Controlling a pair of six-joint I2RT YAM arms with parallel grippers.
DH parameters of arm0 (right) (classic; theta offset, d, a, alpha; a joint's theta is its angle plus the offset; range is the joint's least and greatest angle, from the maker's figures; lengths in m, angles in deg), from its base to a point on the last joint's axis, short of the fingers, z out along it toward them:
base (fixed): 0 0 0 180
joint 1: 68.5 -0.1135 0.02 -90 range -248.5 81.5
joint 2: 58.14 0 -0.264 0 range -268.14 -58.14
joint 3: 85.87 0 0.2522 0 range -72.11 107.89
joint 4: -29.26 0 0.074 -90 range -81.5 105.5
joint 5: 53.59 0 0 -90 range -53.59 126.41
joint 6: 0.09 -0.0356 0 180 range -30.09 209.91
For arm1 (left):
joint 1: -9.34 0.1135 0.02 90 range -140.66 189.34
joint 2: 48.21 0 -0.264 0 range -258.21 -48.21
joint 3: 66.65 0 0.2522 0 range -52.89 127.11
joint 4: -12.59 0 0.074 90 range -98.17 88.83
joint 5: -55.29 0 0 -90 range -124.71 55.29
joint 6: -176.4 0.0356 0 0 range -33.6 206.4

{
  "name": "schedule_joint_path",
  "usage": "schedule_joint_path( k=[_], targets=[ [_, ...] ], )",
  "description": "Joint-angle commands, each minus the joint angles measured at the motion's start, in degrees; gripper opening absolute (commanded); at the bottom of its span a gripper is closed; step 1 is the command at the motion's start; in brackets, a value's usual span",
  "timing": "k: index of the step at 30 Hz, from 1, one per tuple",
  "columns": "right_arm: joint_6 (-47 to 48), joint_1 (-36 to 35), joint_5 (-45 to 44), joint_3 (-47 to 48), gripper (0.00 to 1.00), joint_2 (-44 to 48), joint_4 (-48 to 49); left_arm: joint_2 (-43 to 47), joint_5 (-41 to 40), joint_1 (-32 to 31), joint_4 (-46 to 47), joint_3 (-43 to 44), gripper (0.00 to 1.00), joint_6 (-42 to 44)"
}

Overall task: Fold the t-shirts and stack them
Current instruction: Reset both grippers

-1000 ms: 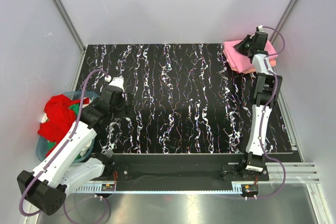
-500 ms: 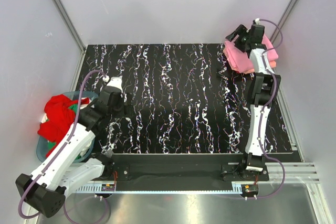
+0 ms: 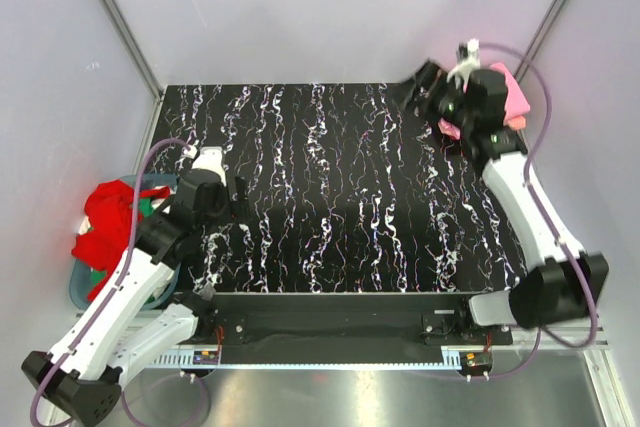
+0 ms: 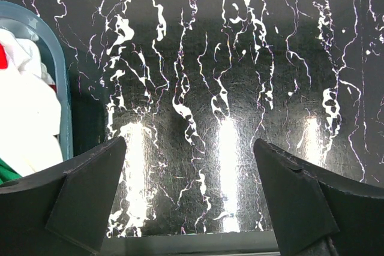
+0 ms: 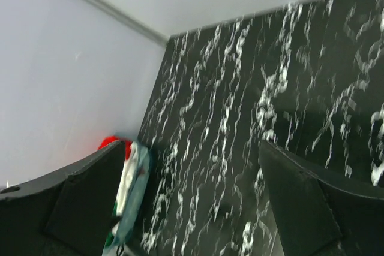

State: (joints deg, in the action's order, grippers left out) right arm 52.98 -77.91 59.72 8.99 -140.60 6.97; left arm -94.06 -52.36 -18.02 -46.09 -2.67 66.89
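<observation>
Now the right gripper (image 5: 192,143) is free of the pink t-shirt (image 3: 512,97): a second ago it was pinched down on the cloth at the table's (image 3: 330,197) far right corner, and now its jaws stand spread wide with nothing between them, the arm lifting and swinging left off the pile. The pink t-shirt lies folded in that far right corner, partly hidden behind the wrist, with a sliver of orange cloth showing at its near edge. That reads as a finished placement, so this shirt looks done and the stack has its top layer. The left gripper (image 4: 189,142) is likewise wide apart and holds nothing; it hangs over bare table just beside the basket (image 3: 80,287), having drifted a little nearer to it. A red t-shirt (image 3: 110,217) is heaped over the basket's rim, with white cloth (image 4: 30,112) and a trace of green beneath, so fetching the next shirt from there seems the likely step.
</observation>
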Motion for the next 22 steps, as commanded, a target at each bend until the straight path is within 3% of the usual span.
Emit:
schedule_joint_path(
  k=[1,8,22],
  targets=[
    [-2.36,0.36,2.27,-13.74,1.00,7.52,0.09,1.02,-0.90,0.28,2.39,0.59,0.95,0.26],
    [-3.67,0.27,5.16,-35.10,1.00,25.22,3.43,0.67,-1.95,0.28,2.13,0.76,0.95,0.09],
    [-7.46,0.27,7.55,-46.12,1.00,39.39,5.56,2.60,-2.83,0.28,2.21,0.50,0.95,0.08]
  ],
)
